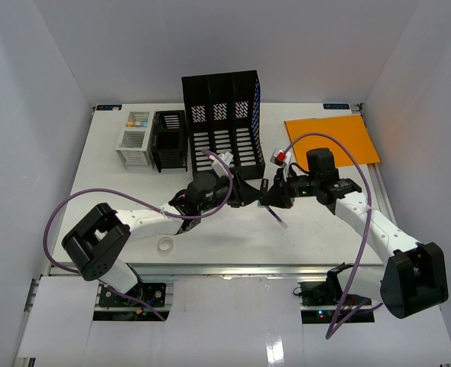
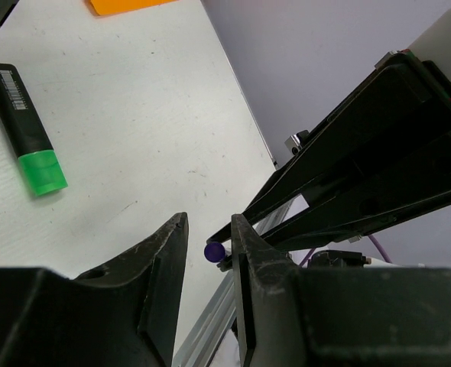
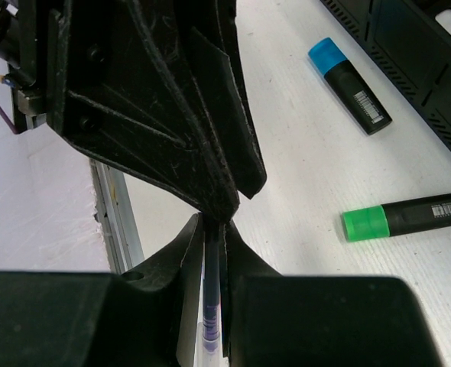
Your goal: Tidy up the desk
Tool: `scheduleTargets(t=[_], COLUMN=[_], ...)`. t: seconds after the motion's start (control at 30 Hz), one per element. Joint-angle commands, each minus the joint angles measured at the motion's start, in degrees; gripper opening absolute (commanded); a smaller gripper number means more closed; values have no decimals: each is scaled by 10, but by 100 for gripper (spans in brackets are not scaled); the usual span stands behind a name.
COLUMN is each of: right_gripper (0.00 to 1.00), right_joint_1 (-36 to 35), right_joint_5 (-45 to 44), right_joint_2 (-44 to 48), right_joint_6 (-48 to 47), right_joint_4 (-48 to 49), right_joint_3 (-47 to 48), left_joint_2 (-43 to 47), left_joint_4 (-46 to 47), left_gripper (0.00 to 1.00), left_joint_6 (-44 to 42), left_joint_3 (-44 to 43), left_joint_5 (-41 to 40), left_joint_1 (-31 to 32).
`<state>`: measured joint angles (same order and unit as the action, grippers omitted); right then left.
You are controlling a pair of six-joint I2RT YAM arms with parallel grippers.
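Note:
The white desk point(image 1: 126, 218) has a metal rail along its front. My two grippers meet above its middle. My right gripper point(image 1: 274, 196) is shut on a clear pen with dark blue ink point(image 1: 280, 217), seen between its fingers in the right wrist view point(image 3: 212, 306). My left gripper point(image 1: 248, 193) is open, its fingertips either side of the pen's purple end point(image 2: 213, 251) without pinching it. A green highlighter point(image 2: 28, 134) and a blue highlighter point(image 3: 349, 86) lie on the desk beside the grippers.
A tall black file rack point(image 1: 222, 115) stands at the back. A small black organizer point(image 1: 169, 141) and a white one point(image 1: 134, 141) stand left of it. An orange folder point(image 1: 332, 138) lies back right. A tape roll point(image 1: 164, 245) lies near the front rail.

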<state>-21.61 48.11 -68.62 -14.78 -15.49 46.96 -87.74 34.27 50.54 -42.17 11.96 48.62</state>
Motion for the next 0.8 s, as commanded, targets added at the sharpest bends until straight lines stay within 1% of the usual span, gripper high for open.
scheduleTargets(t=[0.0, 0.33, 0.47, 0.53, 0.57, 0.6, 0.67, 0.77], right_gripper=[8, 8, 8, 8, 10, 15, 40, 72], right_joint_1=[-5, -2, 0, 0, 0, 1, 2, 4], right_joint_5=[-8, -31, -30, -23, -15, -7, 8, 46], right_joint_2=[3, 7, 5, 6, 5, 4, 4, 11], right_joint_6=[34, 80, 86, 85, 82, 77, 62, 12], right_joint_4=[59, 96, 99, 101, 101, 101, 96, 66], right_joint_3=[-6, -14, -11, -11, -12, -12, -11, -4], left_joint_2=[9, -6, -8, -8, -6, -4, 2, 26], left_joint_4=[13, 15, 14, 8, 3, -2, -18, -51], left_gripper=[39, 25, 13, 3, 1, 0, 0, 0], left_joint_6=[-9, -5, -7, -11, -14, -17, -27, -50], left_joint_3=[-15, -26, -32, -36, -37, -39, -43, -48], left_joint_5=[5, 1, 0, -1, -4, -6, -12, -31], left_joint_1=[14, 23, 25, 25, 25, 25, 25, 25])
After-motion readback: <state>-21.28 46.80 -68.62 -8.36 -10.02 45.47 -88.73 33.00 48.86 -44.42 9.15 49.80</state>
